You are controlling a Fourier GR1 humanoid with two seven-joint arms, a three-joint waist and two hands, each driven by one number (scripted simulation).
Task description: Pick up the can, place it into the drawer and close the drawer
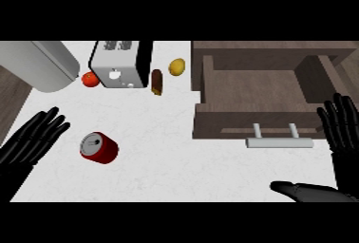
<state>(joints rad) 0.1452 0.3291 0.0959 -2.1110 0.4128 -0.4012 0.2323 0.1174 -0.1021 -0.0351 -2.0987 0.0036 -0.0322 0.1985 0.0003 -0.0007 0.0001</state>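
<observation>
A red can (98, 147) with a silver top stands upright on the white counter (175, 161), lower left of the middle. My left hand (32, 137) rests open just left of the can, fingers straight, a small gap apart from it. An open wooden drawer (256, 90) stands at the right, empty inside, with a pale bar handle (278, 142) on its front. My right hand (340, 126) is open at the right edge, beside the drawer's front corner, thumb (301, 190) spread out low.
At the back stand a silver toaster (119, 64) and a large grey cylinder (43, 64). A red tomato (90, 79), a brown oblong item (157, 81) and a yellow lemon (177, 67) lie near the toaster.
</observation>
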